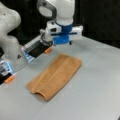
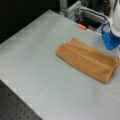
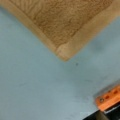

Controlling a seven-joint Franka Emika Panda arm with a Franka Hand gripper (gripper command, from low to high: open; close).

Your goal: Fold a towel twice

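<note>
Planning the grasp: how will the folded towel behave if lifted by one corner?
The towel is soft terry, so it would likely droop. Its layers lie loose, with a raised open edge at a front view's bottom, so they may fall open. The hand hangs above its far end, not touching.

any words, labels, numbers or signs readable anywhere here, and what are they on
None can be read.
Towel: plain cloth with stripe bands, no tag or print showing.
Robot base: one small dark triangular mark in a front view, too blurred to read.
Orange block in the wrist view: dots only, no letters.
Gripper: blue and white above the towel's far end, no visible label; it holds nothing.
</note>
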